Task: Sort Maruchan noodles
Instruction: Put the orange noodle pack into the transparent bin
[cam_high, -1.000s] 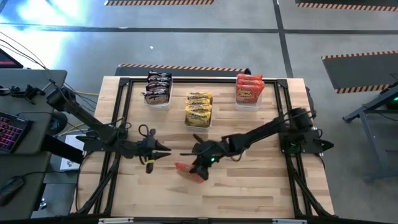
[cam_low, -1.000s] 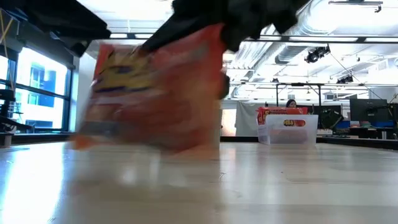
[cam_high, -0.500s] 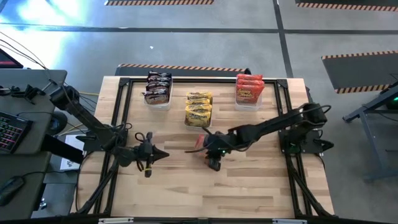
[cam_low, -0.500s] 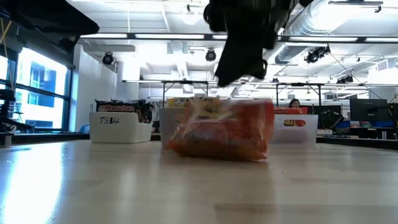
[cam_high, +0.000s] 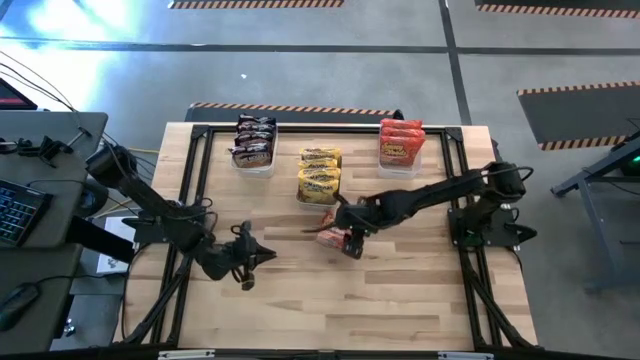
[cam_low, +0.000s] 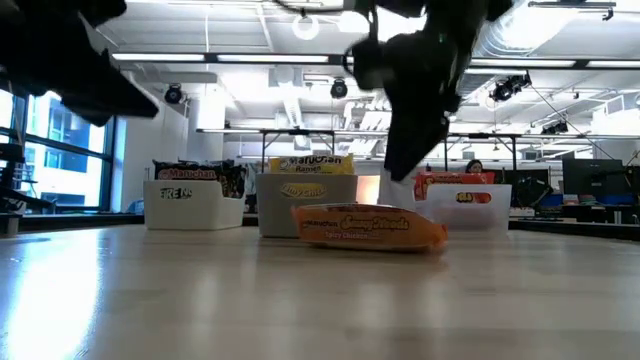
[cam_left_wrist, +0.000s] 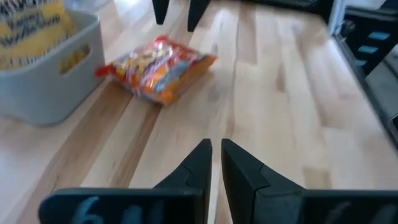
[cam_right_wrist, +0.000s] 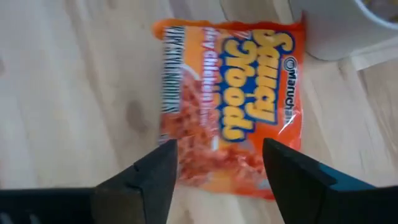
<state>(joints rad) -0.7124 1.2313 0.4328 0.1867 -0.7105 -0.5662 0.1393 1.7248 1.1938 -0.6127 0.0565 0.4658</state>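
Note:
A red-orange Maruchan packet (cam_high: 328, 234) lies flat on the table's middle, just near of the yellow bin; it also shows in the low view (cam_low: 368, 228), the left wrist view (cam_left_wrist: 158, 65) and the right wrist view (cam_right_wrist: 231, 106). My right gripper (cam_high: 346, 242) (cam_right_wrist: 217, 171) hovers open just above the packet, with a finger on either side and no contact. My left gripper (cam_high: 263, 256) (cam_left_wrist: 216, 152) is shut and empty over the table's left-middle, pointing at the packet. Other packets sit in three bins: dark ones (cam_high: 254, 140), yellow ones (cam_high: 320, 173) and red ones (cam_high: 401, 143).
Three bins stand in a row along the far side: the white bin of dark packets (cam_low: 193, 203), the yellow packets' bin (cam_low: 305, 205) and the clear bin of red packets (cam_low: 462, 208). Bare wood (cam_high: 330, 300) spreads toward the near edge. A black frame (cam_high: 200, 135) rims the table.
My right gripper carried the red-orange packet from the table's near-middle toward the far edge and the yellow bin, set it down and let go. The packet hung tilted a second ago and lies flat now. My left gripper drifted slightly toward the near edge.

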